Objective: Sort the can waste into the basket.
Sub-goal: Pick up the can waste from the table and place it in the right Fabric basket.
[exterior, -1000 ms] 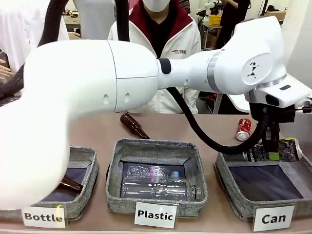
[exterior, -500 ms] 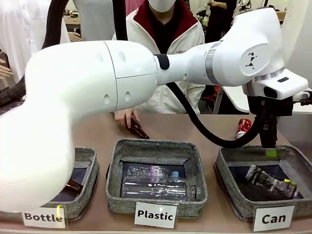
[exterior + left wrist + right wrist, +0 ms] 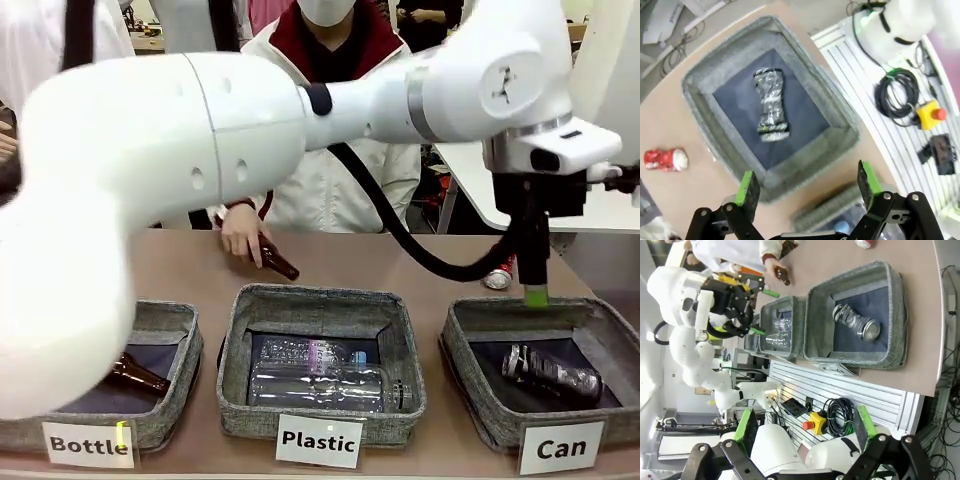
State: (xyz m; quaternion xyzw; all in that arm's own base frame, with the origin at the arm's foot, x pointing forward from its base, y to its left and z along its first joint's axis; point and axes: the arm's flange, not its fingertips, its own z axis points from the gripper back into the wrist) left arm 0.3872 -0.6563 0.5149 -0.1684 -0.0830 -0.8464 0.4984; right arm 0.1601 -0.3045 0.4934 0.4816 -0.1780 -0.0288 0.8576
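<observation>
Three grey fabric baskets are lined up along the near edge of the worktop [image 3: 190, 270], each fronted by a white card in bold black print: the "Bottle" card [image 3: 90, 444], the "Plastic" card [image 3: 319, 440] and the "Can" card [image 3: 561, 447]. The dark can [image 3: 552, 372] is found lying on its side on the dark lining of the Can basket [image 3: 500, 316]; it is crushed in at the waist, with a silver end and a yellow-green band, and its print cannot be read. The red can [image 3: 500, 274] is seen on its side on the worktop just beyond that basket's far rim, its white lettering too small to be made out. The left tool [image 3: 806, 182] is held above the Can basket with its green-padded jaws spread wide and nothing between them. The right tool [image 3: 805, 427] is likewise spread wide and holds nothing. A brown bottle [image 3: 276, 260] on the worktop is touched by the person's hand [image 3: 240, 232].
</observation>
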